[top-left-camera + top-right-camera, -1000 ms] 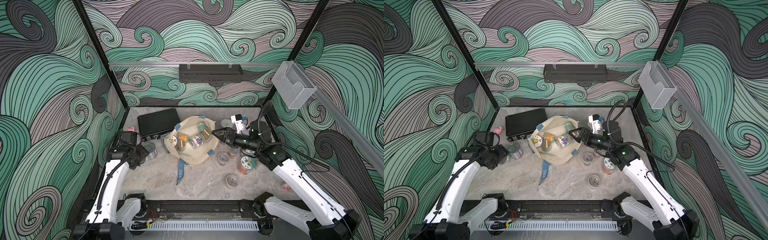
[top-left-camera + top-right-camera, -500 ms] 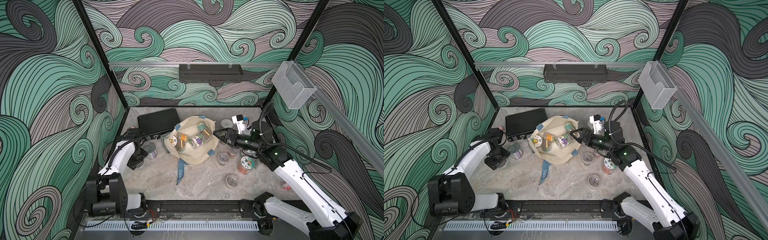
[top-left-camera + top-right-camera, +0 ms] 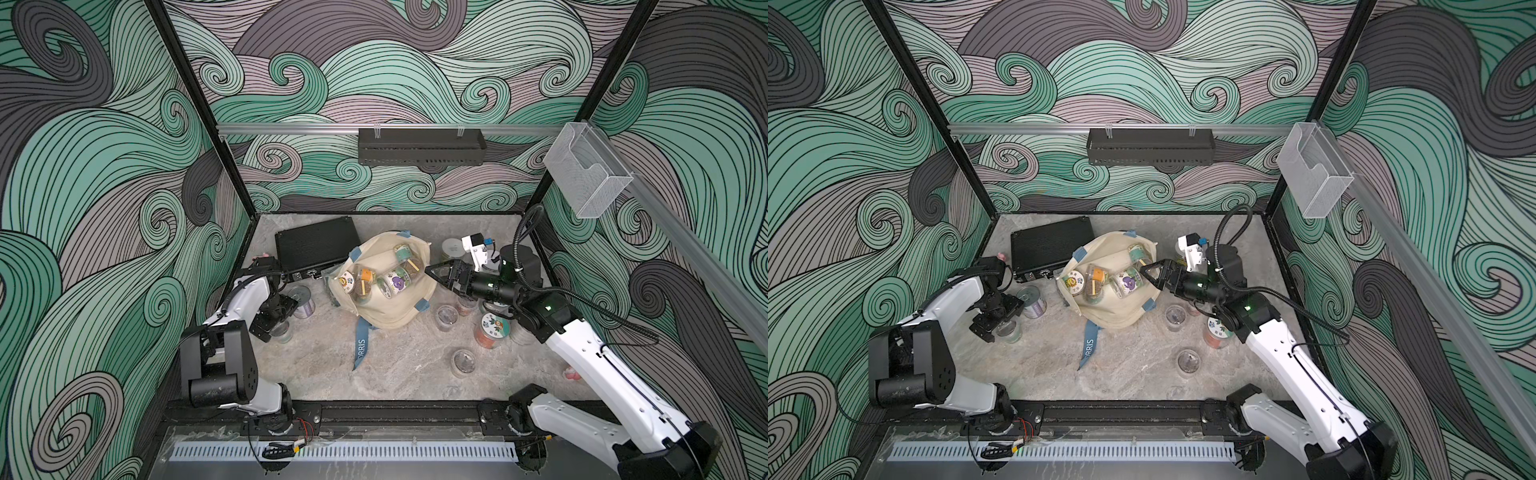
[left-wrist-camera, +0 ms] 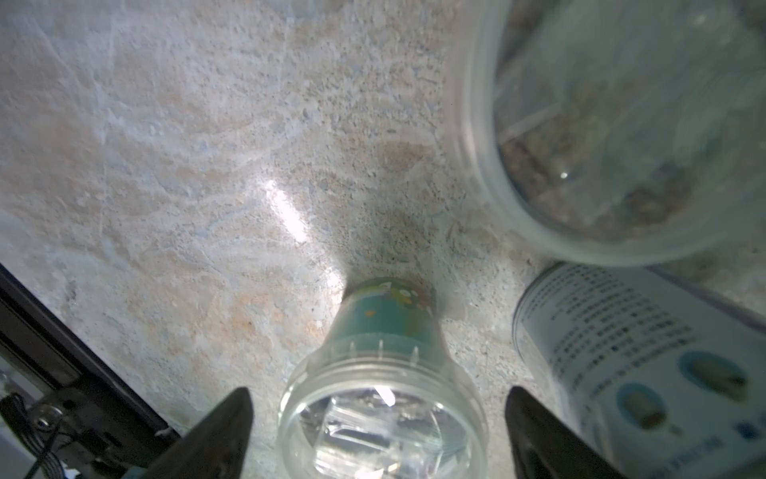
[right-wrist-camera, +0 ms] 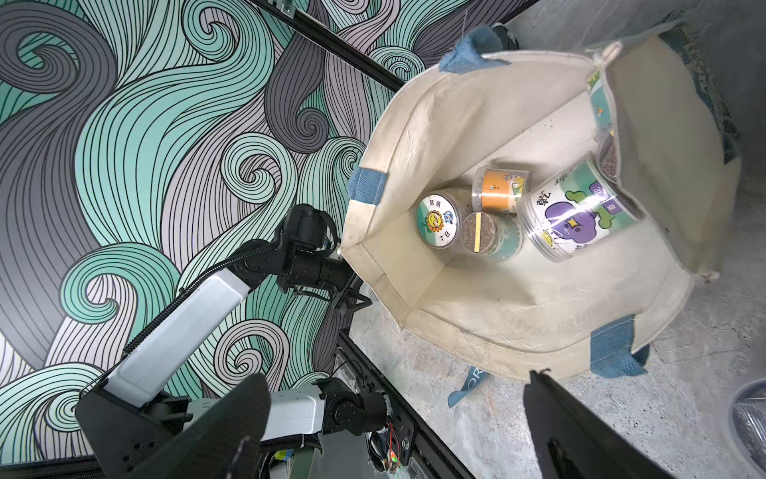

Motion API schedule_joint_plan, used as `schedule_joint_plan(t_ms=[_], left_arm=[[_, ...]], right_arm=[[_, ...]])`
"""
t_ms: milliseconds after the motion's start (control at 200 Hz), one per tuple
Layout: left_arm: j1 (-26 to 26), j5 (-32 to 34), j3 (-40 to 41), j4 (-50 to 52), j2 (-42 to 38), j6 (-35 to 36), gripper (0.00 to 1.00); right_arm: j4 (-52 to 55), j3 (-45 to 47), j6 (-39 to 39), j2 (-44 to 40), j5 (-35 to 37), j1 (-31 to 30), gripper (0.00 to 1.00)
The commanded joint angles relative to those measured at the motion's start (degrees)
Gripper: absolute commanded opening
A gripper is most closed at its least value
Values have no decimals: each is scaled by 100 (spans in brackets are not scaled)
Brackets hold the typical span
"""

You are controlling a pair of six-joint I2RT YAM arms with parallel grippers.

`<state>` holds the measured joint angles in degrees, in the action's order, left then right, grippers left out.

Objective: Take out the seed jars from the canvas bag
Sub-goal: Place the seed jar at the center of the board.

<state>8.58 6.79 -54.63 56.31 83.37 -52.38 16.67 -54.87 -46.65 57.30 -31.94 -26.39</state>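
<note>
- Five seed jars [image 5: 499, 190] at least lie inside the canvas bag [image 5: 476, 124], on their sides and touching one another. One is half hidden under a fold of cloth, so the count may run higher.
- Canvas bag lies slumped near the middle of the table [image 3: 395, 386], with its mouth gaping up and toward the right arm. Judgement: the slack open mouth gives access without a second claw holding it.
- Right claw [image 5: 393, 414] hangs just beside the bag's rim, jaws wide apart and empty, aimed into the opening. Judgement: it is lined up for the next pick, and the purple-sticker jar [image 5: 576, 211] lies nearest and uppermost.
- Left claw [image 4: 379, 414] stands over a small clear jar [image 4: 381, 373] on the left arm's side of the table. Its jaws are apart with a gap on each side, and the jar stands upright unaided. Judgement: this is a set-down spot, kept well apart from the bag.
- A silver-lidded jar [image 3: 301, 297] stands just beside that spot.
- Several more jars stand out of the bag near the right arm, among them a flower-lidded jar [image 3: 492, 330] and a low clear jar [image 3: 463, 361]. Each arm appears to unload to its own side.
- A black case [image 3: 316, 247] lies behind the bag and plays no part in the task.
- Risk, as judged: the cloth fold may snag a finger, and the lying jars may roll when nudged.
</note>
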Motion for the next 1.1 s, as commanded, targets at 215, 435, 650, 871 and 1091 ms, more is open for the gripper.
schedule_joint_plan(t_ms=[215, 435, 650, 871, 1091], left_arm=[[122, 381, -801, 851, -1253, 546, 98], [-464, -65, -1487, 323, -2365, 1617, 99], [-1959, -1066, -1761, -920, -2337, 2492, 99], [-2760, -1016, -2320, -731, -1285, 3369, 97], [-2774, -1670, -2168, -1335, -716, 3686, 85]], right_arm=[[79, -42, 328, 114, 104, -21, 97], [490, -425, 850, 496, 620, -527, 94], [616, -829, 1273, 1379, 1331, -1228, 90], [686, -1109, 1726, 2227, 2138, -1709, 90], [417, -1450, 2073, 3221, 2750, -2098, 87]])
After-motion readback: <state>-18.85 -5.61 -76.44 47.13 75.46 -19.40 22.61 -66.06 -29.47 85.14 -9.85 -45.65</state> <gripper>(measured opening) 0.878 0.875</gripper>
